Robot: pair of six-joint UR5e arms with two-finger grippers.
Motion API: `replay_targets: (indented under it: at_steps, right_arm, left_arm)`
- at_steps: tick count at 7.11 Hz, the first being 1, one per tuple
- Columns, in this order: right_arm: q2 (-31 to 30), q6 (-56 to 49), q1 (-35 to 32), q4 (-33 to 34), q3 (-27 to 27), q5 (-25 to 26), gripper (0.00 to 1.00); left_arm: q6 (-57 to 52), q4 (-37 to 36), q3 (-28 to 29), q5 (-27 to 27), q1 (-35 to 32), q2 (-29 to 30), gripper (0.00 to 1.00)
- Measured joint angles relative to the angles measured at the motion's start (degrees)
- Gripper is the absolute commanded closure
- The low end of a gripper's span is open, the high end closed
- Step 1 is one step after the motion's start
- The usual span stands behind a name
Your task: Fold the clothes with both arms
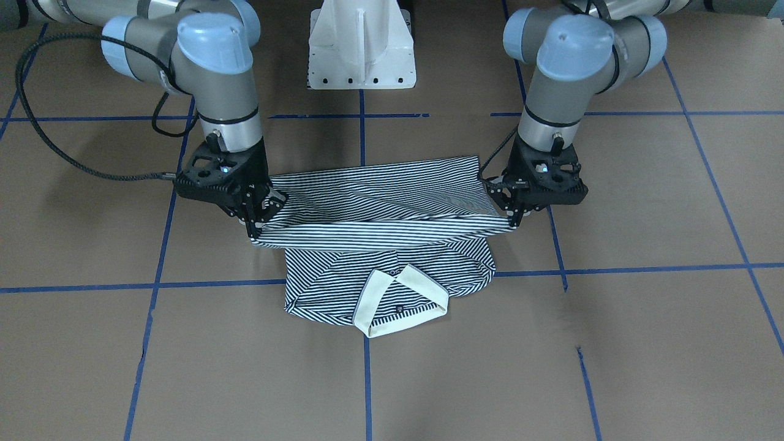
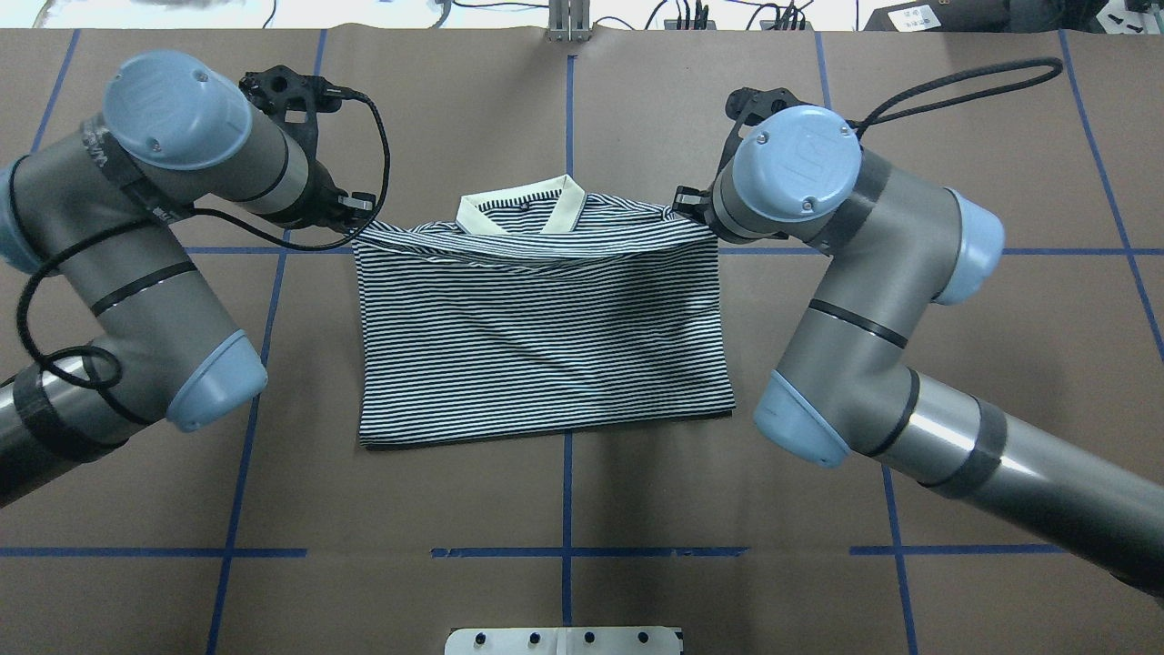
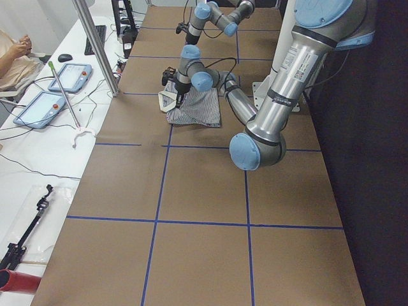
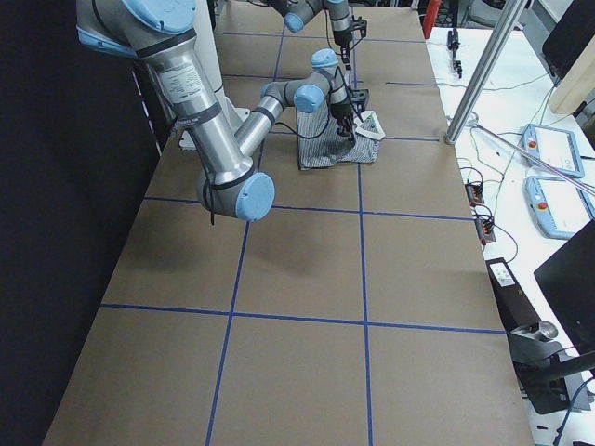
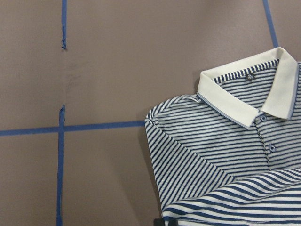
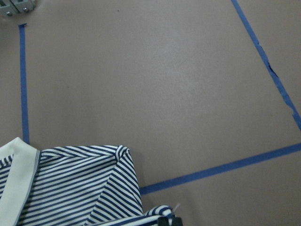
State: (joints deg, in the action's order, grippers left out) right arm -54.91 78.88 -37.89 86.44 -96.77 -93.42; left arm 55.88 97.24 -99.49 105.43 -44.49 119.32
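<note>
The striped polo shirt (image 1: 380, 211) lies in the middle of the table, its white collar (image 1: 398, 300) on the far side from the robot. It is folded: one striped edge is lifted and stretched taut between the two grippers, above the chest part. My left gripper (image 1: 514, 219) is shut on one end of that edge, and my right gripper (image 1: 256, 228) is shut on the other. In the overhead view the shirt (image 2: 546, 337) shows as a rectangle with the collar (image 2: 523, 211) just past the held edge. The left wrist view shows the collar (image 5: 244, 96) and buttons.
The white pedestal base (image 1: 361, 49) stands at the robot's side of the table. Blue tape lines (image 2: 566, 491) grid the brown surface. A side bench with tablets (image 3: 44, 105) and a metal pole (image 3: 95, 44) runs along the far edge, with a person seated there.
</note>
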Motion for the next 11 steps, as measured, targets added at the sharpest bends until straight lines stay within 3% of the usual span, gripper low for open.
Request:
replay_targets:
  at_steps: [2, 4, 5, 6, 9, 11]
  right_arm:
    - [4.0, -0.3, -0.8, -9.3, 13.0, 0.3, 1.00]
    - [6.5, -0.3, -0.9, -14.5, 20.3, 0.6, 1.00]
    - [6.8, -0.4, -1.0, -15.3, 21.5, 0.6, 0.85]
    - [6.9, -0.6, -1.1, -15.6, 22.0, 0.6, 0.01]
    - [6.8, -7.4, -3.6, -15.8, 22.3, -1.4, 0.00]
    - [5.1, -14.7, -7.4, -16.0, 20.3, -9.1, 0.00]
  left_arm:
    - [-0.1, 8.2, 10.2, -0.3, -0.5, 2.0, 1.00]
    - [-0.1, 12.2, 14.4, -1.2, -0.5, 2.5, 1.00]
    - [-0.1, 12.7, 14.9, -1.4, -0.4, 2.5, 0.48]
    - [-0.1, 12.9, 15.0, -1.4, -0.3, 2.5, 0.00]
    - [-2.8, 13.0, 12.4, -1.3, 0.1, 1.4, 0.00]
    - [-4.2, 12.9, 4.1, -1.5, 1.2, -3.9, 0.00]
